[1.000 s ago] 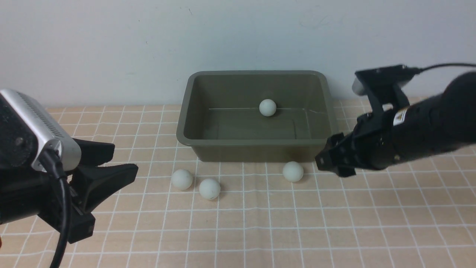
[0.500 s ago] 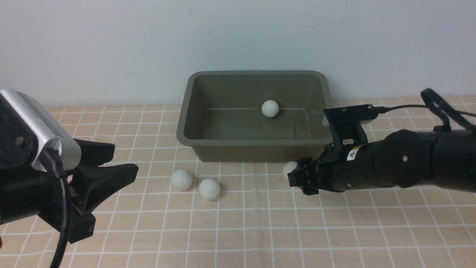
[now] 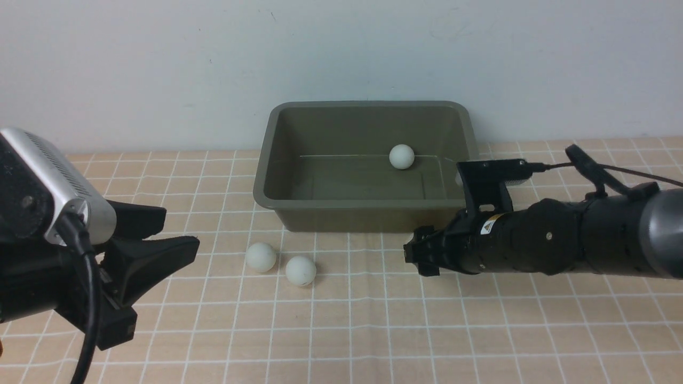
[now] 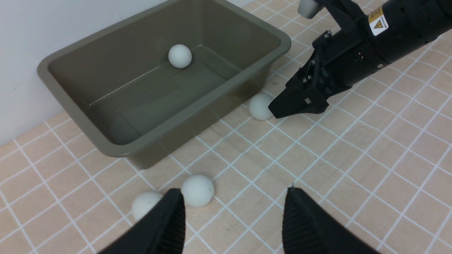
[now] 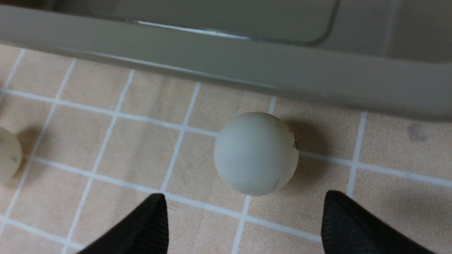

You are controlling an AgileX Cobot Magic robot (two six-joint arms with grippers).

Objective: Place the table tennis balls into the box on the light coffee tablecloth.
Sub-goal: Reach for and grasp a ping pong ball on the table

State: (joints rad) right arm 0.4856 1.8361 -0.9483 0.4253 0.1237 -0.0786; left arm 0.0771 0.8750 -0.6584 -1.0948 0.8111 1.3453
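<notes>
Left wrist view: one ball (image 4: 180, 55) in box (image 4: 106, 56), three outside.

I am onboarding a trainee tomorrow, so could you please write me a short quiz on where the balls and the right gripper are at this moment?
1. How many table tennis balls lie inside the box?
2. The ball nearest the right gripper lies: A) inside the box; B) on the tablecloth just in front of the box; C) on top of the box's rim.
3. True or false: the right gripper is shut on a ball.

Key
1. One.
2. B.
3. False: it is open, with the ball just ahead of its fingertips.
</notes>
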